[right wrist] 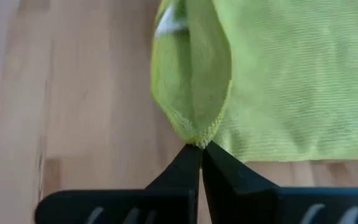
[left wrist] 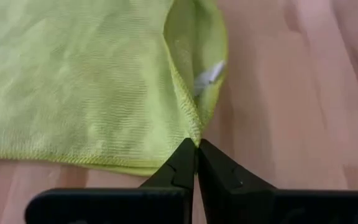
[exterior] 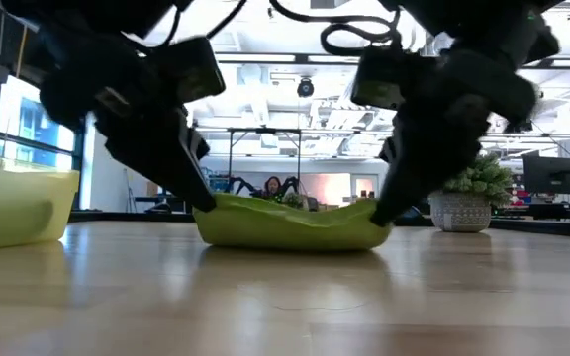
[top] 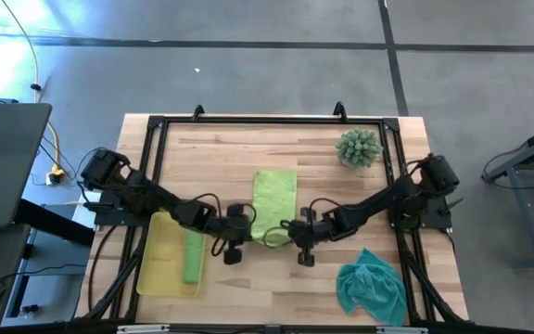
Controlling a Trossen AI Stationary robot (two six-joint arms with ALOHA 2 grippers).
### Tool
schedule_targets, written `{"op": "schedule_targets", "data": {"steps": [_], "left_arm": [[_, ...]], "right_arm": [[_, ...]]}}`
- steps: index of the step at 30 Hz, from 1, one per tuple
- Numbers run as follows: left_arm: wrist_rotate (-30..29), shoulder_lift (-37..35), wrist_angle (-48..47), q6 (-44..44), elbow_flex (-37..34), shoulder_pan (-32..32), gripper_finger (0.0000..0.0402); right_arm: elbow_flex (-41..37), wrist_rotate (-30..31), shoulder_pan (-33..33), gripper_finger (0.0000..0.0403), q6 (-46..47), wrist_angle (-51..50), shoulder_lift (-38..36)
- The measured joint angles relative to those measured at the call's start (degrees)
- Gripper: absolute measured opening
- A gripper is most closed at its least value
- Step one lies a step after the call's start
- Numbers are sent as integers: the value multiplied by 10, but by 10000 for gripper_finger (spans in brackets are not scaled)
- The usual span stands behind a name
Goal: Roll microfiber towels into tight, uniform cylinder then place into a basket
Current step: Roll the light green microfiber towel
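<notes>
A lime green microfiber towel [top: 273,197] lies lengthwise in the middle of the table, its far part flat on the wood. My left gripper [top: 250,225] and my right gripper [top: 286,230] are both shut on its near end, one at each corner. In the low view that end [exterior: 290,223] sags between the two grippers. The yellow basket [top: 156,269] stands at the near left with a rolled lime green towel [top: 193,255] lying in it. A teal towel [top: 371,286] lies crumpled at the near right. My left gripper pinches the towel's near left corner [left wrist: 193,134] at its hemmed edge between the two fingertips, slanting down from the table's left. The cloth gapes open into a pocket just beyond the tips; one layer or several, I cannot tell. The corner [exterior: 209,205] is raised slightly off the table. My right gripper pinches the towel's near right corner [right wrist: 199,138] at the hem between its two fingertips, slanting down from the right. The cloth opens into a pocket past the tips; the number of layers does not show. That corner [exterior: 376,220] is held just off the wood.
A spiky green plant in a pot [top: 358,148] stands at the far right of the table. A black frame [top: 267,121] runs around the tabletop. Bare wood lies between the towel and the basket and along the near edge.
</notes>
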Motion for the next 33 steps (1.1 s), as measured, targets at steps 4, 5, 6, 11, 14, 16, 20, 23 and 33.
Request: {"op": "schedule_targets", "data": {"steps": [4,5,6,11,14,16,20,23,33], "left_arm": [[0,2,-1,-54,0,15,3],[0,2,-2,-61,0,18,3],[0,2,-3,-64,1,21,3],[0,0,-3,-86,2,37,3],[-1,-1,-17,-111,2,52,3],[-1,-1,-30,-126,2,62,3],[-3,0,-47,-142,2,77,3],[-3,12,-46,-144,3,83,3],[-20,23,-44,-143,2,97,3]], "right_arm": [[0,-25,-19,0,53,6,-6],[0,-35,-23,0,66,7,-6],[0,-42,-28,0,77,6,-6],[0,-47,-43,0,110,-14,-6],[1,-40,-53,0,123,-32,-7],[1,-28,-59,0,127,-47,-7],[1,11,-70,0,149,-61,-7],[1,18,-77,1,144,-62,-7],[2,21,-80,73,82,-85,-12]]}}
